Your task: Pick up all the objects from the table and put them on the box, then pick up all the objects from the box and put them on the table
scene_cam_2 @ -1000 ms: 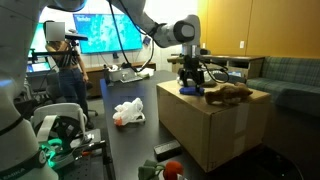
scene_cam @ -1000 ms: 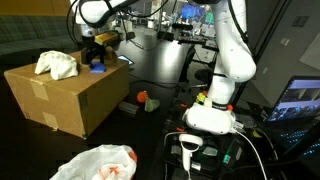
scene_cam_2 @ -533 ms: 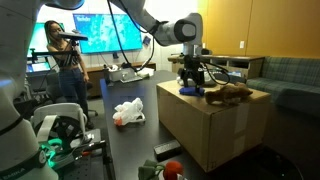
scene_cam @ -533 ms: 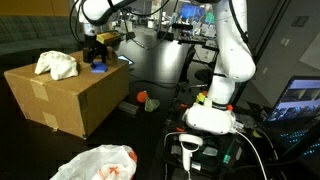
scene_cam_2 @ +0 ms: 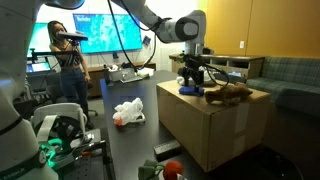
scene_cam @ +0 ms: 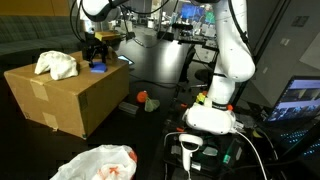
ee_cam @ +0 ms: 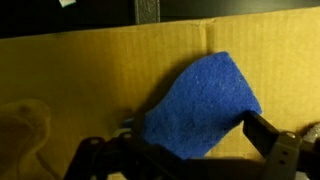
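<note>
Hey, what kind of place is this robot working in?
Probably a research lab or shared office: a large wall screen, a person standing nearby, and cabled equipment crowded behind the black table.

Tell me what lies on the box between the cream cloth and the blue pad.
Nothing. Only bare cardboard of the box top separates the cream cloth from the blue pad, as seen in an exterior view.
</note>
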